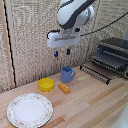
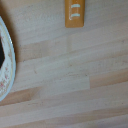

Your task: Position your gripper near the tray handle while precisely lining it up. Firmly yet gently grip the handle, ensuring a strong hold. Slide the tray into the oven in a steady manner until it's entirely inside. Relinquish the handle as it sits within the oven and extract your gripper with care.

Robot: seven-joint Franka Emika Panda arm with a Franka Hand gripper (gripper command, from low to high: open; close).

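The dark oven [image 1: 114, 51] stands at the exterior view's right with its front open. The wire rack tray [image 1: 100, 71] sticks out of it over the table. The tray handle [image 1: 93, 75], a thin dark rail, runs along the tray's front edge. My gripper [image 1: 62, 52] hangs high above the table, well to the exterior view's left of the handle. Its blue-tipped fingers are apart and hold nothing. The wrist view shows the wooden table, the orange block and part of the plate rim, with no gripper, tray or oven in it.
A blue mug [image 1: 67, 75], a yellow bowl [image 1: 46, 84] and an orange block [image 1: 64, 88] sit on the table. A round patterned plate [image 1: 29, 110] lies at the front left. The wrist view shows the orange block [image 2: 74, 14] and a plate rim [image 2: 7, 60].
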